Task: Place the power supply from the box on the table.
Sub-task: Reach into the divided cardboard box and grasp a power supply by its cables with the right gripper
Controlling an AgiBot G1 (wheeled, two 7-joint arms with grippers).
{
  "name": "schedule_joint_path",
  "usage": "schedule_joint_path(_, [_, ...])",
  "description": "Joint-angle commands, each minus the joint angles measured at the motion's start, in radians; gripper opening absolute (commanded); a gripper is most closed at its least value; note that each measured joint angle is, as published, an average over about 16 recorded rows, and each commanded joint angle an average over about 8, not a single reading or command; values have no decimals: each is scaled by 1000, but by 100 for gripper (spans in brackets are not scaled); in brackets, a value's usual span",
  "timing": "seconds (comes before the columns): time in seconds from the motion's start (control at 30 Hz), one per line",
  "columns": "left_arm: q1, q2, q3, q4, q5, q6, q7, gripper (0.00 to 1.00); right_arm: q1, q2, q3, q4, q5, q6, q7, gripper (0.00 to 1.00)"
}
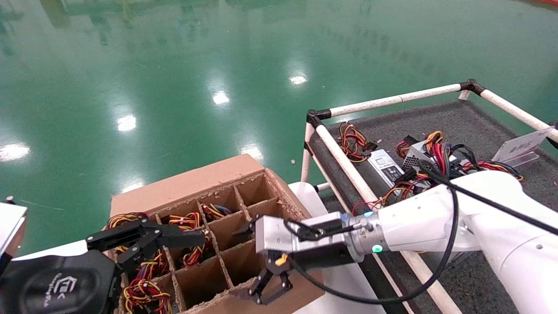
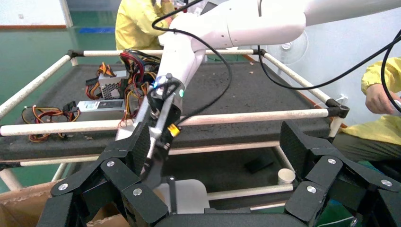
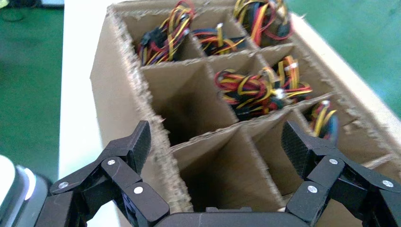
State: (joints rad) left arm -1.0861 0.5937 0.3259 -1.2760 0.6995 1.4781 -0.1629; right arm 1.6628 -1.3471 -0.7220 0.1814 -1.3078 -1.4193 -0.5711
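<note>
Nearest you, the left pincer (image 1: 183, 237) hangs over the near-left cells of the box (image 1: 192, 185), black ribbed fingers spread wide and holding nothing. You see brown corrugated cardboard there, its top edges ragged and crumbly, with thin dividers making square cells. Several left and middle cells hold bundles of red, yellow and black wires (image 1: 144, 294); the cases under them are hidden. The cells on the right side show only bare cardboard.

Your right pincer (image 1: 270, 285) hovers at the box's near-right corner, pointing left and only partly down, jaws wide and empty. In the right wrist view its fingers (image 3: 125, 156) straddle the outer wall and one divider, with an open cell (image 3: 227, 175) between them. The white right arm reaches across from over the table (image 1: 475, 117).

That table is dark grey and felt-like, fenced by white pipe rails (image 1: 344, 163) with black corner joints. A white surface (image 1: 305, 196) fills the narrow gap between box and rail. On the felt lie a flat labelled unit (image 1: 386, 165) and a mesh-faced silver unit (image 1: 414, 157) amid tangled wires; the far part of the felt lies bare.
</note>
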Motion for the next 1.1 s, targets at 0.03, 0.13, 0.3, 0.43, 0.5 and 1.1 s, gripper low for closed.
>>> schedule_joint_path(0.03, [0, 0, 0, 0, 0, 0, 0, 100, 7, 0, 5, -11, 12, 0, 5, 100])
schedule_joint_path(0.13, [0, 0, 0, 0, 0, 0, 0, 100, 8, -5, 7, -9, 22, 28, 0, 100])
schedule_joint_path(0.3, [0, 0, 0, 0, 0, 0, 0, 100, -9, -16, -5, 35, 34, 98, -11, 100])
schedule_joint_path(0.43, [0, 0, 0, 0, 0, 0, 0, 100, -35, -22, -34, 104, 48, 167, -11, 100])
schedule_joint_path(0.5, [0, 0, 0, 0, 0, 0, 0, 100, -48, -24, -55, 143, 57, 204, -6, 100])
schedule_joint_path(1.1, [0, 0, 1, 0, -1, 0, 0, 100, -89, -27, -327, 363, 199, 474, 61, 1])
